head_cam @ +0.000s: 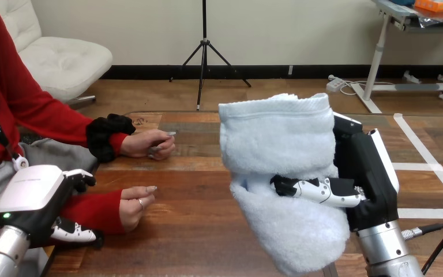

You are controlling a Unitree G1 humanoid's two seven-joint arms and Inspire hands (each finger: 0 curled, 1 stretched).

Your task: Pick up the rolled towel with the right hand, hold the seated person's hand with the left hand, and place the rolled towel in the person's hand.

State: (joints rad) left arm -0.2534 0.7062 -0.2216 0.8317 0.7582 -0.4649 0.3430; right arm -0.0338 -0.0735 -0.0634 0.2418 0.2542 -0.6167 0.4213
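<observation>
Lower left: my left robot hand (pixel 37 199) sits at the near edge of the worktop (pixel 196 231), pressed up against the seated person's red sleeve (pixel 95 210). I cannot tell whether it grips that sleeve or only rests beside it. At its 3 o'clock, just beside it, the person's nearer hand (pixel 134 206) lies loosely curled on the wood. The person's farther hand (pixel 150 144) rests at 12 o'clock from that one, also curled.

Well to the right, my right robot hand (pixel 363 173) is clamped on the rolled towel (pixel 277 138), thumb across its front. It holds the towel up with its long axis near upright, running from 12 o'clock down to 6.

The nearer hand lies at about 9 o'clock from the towel, well apart, with bare worktop between them. My left arm is much the closer to it. By my reckoning the towel must travel toward 9 o'clock and tip over to lie in that hand, which looks not yet opened to receive it.
</observation>
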